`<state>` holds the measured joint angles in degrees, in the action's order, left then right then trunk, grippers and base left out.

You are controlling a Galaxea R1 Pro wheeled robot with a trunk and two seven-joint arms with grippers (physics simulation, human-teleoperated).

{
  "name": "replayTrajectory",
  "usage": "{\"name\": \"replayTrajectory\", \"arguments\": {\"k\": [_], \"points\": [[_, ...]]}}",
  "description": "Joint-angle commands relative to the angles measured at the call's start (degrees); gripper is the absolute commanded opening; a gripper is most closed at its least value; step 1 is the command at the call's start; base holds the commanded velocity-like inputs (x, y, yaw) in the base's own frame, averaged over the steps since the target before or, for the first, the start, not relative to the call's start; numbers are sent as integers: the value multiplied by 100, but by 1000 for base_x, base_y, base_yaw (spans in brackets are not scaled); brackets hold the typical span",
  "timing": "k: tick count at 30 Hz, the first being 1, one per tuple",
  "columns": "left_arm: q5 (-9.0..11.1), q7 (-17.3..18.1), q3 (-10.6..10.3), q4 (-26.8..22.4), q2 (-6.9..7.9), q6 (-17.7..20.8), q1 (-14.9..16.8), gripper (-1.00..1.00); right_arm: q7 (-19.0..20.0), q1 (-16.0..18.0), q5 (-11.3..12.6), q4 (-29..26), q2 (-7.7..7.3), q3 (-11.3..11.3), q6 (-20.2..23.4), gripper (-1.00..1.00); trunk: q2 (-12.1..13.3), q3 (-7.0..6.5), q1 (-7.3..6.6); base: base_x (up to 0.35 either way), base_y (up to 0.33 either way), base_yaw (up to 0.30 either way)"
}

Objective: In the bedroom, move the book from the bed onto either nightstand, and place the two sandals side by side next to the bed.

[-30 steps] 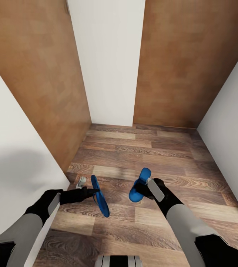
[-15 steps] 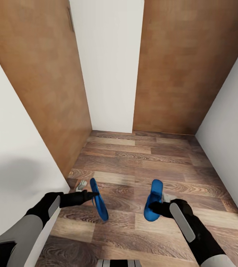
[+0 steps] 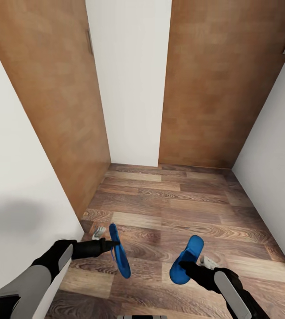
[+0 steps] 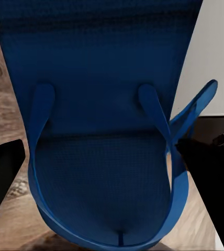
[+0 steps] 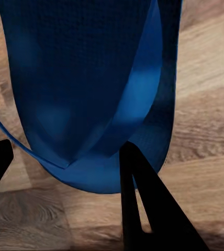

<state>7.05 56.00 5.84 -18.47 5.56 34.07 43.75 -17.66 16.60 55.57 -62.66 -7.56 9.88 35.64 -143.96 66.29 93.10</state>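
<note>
Right pincer [image 3: 183,265] lower, sandal [image 3: 185,259] aboard.

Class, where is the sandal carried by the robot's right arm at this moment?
In the head view, that sandal hangs low on the right, held in the right claw above the wood-plank floor, apart from the other sandal.

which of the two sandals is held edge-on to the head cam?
The sandal in the left gripper: that left sandal appears as a thin blue blade, turned on its edge. The right sandal, in the right gripper, shows its broad sole face.

Matt, prob. foam sandals [image 3: 119,250]; wood-plank floor [image 3: 169,199]
</note>
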Motion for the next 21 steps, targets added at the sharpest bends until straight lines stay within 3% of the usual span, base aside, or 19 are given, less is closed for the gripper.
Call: {"name": "replayTrajectory", "arguments": {"k": [1,3,10,21], "points": [[1,18,-6,8,-1,38,-45,-100,-18,-4,89,104,-8,16,-219,-100,0,-18,-4,0,0,0],[-30,31,-28,10,4,-81,-200,-100,104,-12,91,254,-5,16,-542,-100,2,-63,-9,0,0,0],[-42,298,-38,6,86,-540,-385,-100,175,-16,70,346,-5,14,-688,-100,12,-218,-27,0,0,0],[-48,454,-54,24,140,-635,-411,-100,192,-16,58,637,8,17,-698,-100,26,-461,-55,0,0,0]]}}
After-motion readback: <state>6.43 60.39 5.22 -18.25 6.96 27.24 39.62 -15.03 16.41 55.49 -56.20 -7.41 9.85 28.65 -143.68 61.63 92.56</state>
